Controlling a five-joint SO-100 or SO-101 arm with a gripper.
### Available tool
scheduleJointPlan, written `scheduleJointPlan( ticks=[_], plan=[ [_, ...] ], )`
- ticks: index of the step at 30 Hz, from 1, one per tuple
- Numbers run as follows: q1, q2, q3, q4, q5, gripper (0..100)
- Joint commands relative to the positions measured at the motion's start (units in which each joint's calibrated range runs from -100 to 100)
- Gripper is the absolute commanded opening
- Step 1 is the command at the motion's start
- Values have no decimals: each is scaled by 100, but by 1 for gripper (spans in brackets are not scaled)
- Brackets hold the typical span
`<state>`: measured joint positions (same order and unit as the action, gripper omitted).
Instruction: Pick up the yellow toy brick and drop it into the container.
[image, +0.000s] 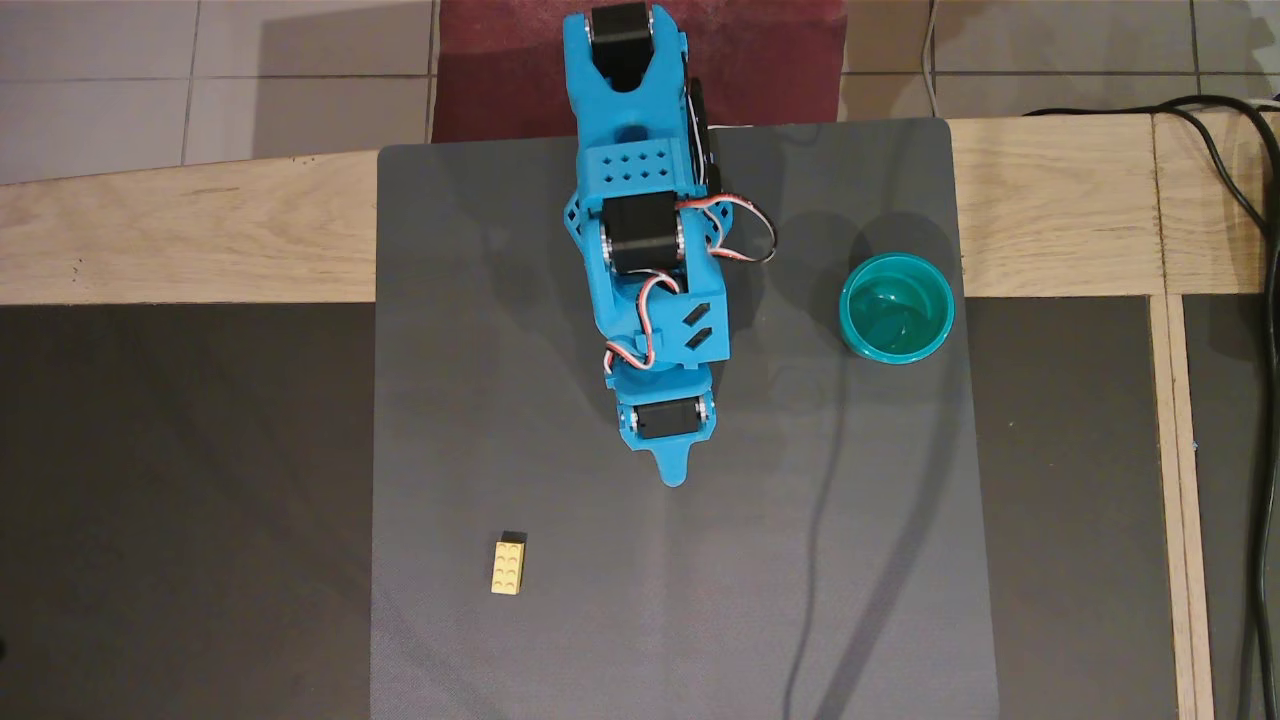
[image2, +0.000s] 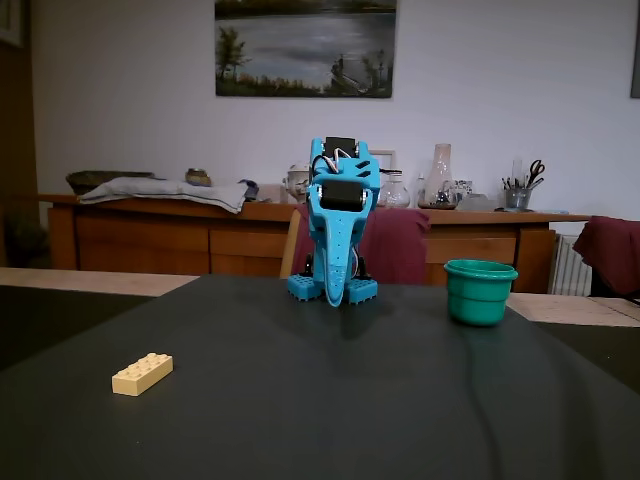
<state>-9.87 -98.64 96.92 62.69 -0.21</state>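
Observation:
The yellow toy brick (image: 508, 566) lies flat on the grey mat (image: 560, 640), studs up, one end pointing toward the arm; in the fixed view the brick (image2: 142, 374) sits at the near left. The container (image: 896, 307) is a teal cup standing upright near the mat's right edge, seen at the right in the fixed view (image2: 479, 291). The blue arm is folded over its base in the middle. My gripper (image: 675, 478) points down at the mat with its jaws together and nothing in them, well apart from both brick and cup; in the fixed view the gripper (image2: 335, 298) hangs in front of the base.
Wooden table strips (image: 150, 230) border the mat at the back and right. Black cables (image: 1262, 330) run down the far right edge. A maroon chair (image: 760, 60) stands behind the arm's base. Darker mats (image: 180, 500) flank the grey one.

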Motion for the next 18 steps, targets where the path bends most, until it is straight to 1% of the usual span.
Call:
scheduleJointPlan(
  ticks=[1,18],
  plan=[
    [-22,-35,-17,-63,21,0],
    [16,-35,-17,-63,21,0]
  ],
)
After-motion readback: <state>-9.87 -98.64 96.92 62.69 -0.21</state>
